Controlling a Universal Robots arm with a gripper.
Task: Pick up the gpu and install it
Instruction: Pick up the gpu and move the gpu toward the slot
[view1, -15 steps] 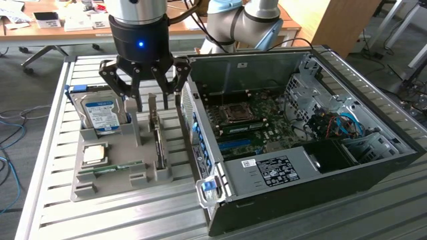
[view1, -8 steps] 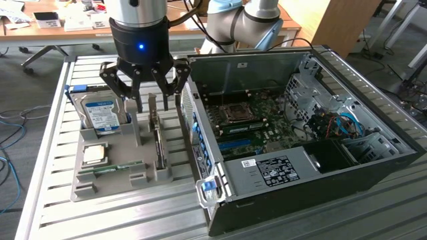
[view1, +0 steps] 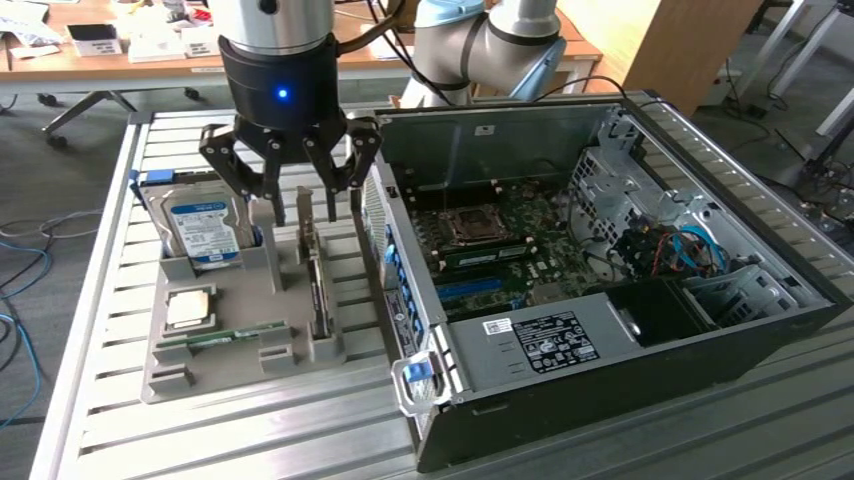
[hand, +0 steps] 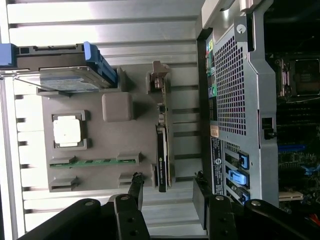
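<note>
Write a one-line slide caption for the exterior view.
Open claw poised above the gpu, which stands on edge in the grey tray beside the open computer case.

One gpu (hand: 162, 145), one hard drive (hand: 60, 80), one CPU (hand: 68, 131), probably one memory stick (hand: 92, 162).

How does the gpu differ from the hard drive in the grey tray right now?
The hard drive is silver with a blue-white label; the gpu is a thin dark card with a grey end bracket. The gpu sits beside the computer case, the hard drive on the tray's far side. Both stand on edge in the tray.
</note>
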